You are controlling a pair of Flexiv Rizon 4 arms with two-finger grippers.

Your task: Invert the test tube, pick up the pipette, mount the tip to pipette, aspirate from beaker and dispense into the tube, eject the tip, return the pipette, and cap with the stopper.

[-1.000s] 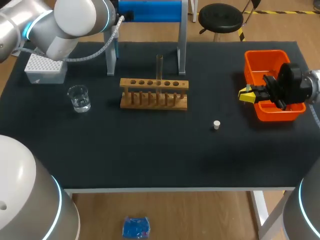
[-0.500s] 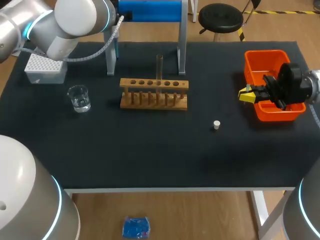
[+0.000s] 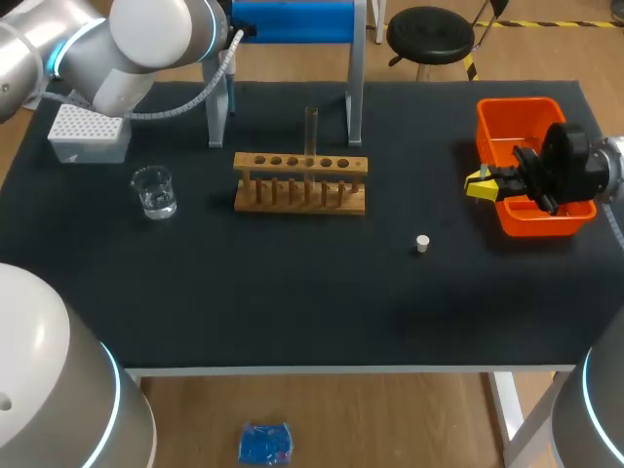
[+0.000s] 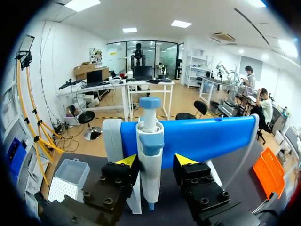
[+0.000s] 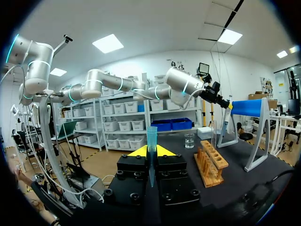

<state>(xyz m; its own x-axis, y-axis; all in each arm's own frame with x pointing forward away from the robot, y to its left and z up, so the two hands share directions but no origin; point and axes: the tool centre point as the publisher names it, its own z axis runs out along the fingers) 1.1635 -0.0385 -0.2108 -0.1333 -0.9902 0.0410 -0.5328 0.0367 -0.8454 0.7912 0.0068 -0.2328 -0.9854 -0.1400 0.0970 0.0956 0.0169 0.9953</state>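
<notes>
While the pipette (image 4: 150,141) hangs between the spread fingers of the left gripper (image 4: 151,161), the right gripper (image 5: 151,150) pinches a blue tip (image 5: 151,136) by the orange bin (image 3: 507,117). The tube (image 3: 311,127) stands in its rack (image 3: 300,183) on the black table (image 3: 292,283).

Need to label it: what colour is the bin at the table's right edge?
Orange. The bin shows best in the head view.

In the head view my left arm (image 3: 146,44) covers my left gripper (image 4: 156,160) and almost all of the pipette (image 4: 150,165). My right gripper (image 3: 480,183) hides one part of the orange bin (image 3: 512,105). The pipette tip (image 5: 151,139) is too small to see there.
</notes>
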